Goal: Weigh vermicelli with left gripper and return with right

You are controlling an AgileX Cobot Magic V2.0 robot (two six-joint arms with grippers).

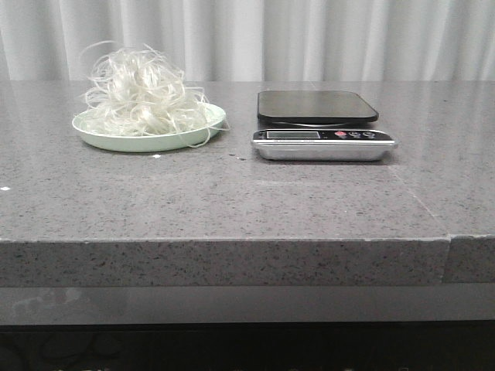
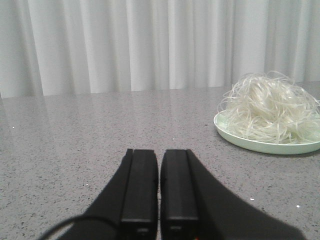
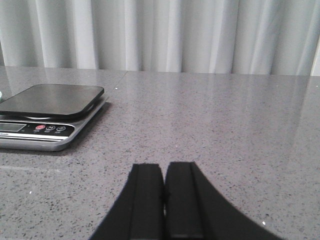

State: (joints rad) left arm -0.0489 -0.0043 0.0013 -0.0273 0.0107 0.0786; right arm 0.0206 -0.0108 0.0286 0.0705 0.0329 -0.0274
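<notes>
The vermicelli (image 1: pixel 144 97) is a fluffy white mound on a pale green plate (image 1: pixel 100 139) at the table's back left; in the left wrist view the vermicelli (image 2: pixel 272 110) and plate (image 2: pixel 260 145) lie well off to one side. My left gripper (image 2: pixel 159 152) rests low over bare table, shut and empty, far from the plate. My right gripper (image 3: pixel 164 167) is also shut and empty over bare table, apart from the scale (image 3: pixel 45 115). Neither gripper shows in the front view.
A digital kitchen scale (image 1: pixel 321 124) with a black platform and silver front stands right of the plate. The grey speckled table (image 1: pixel 232 201) has a front edge and a seam at the right. White curtains hang behind.
</notes>
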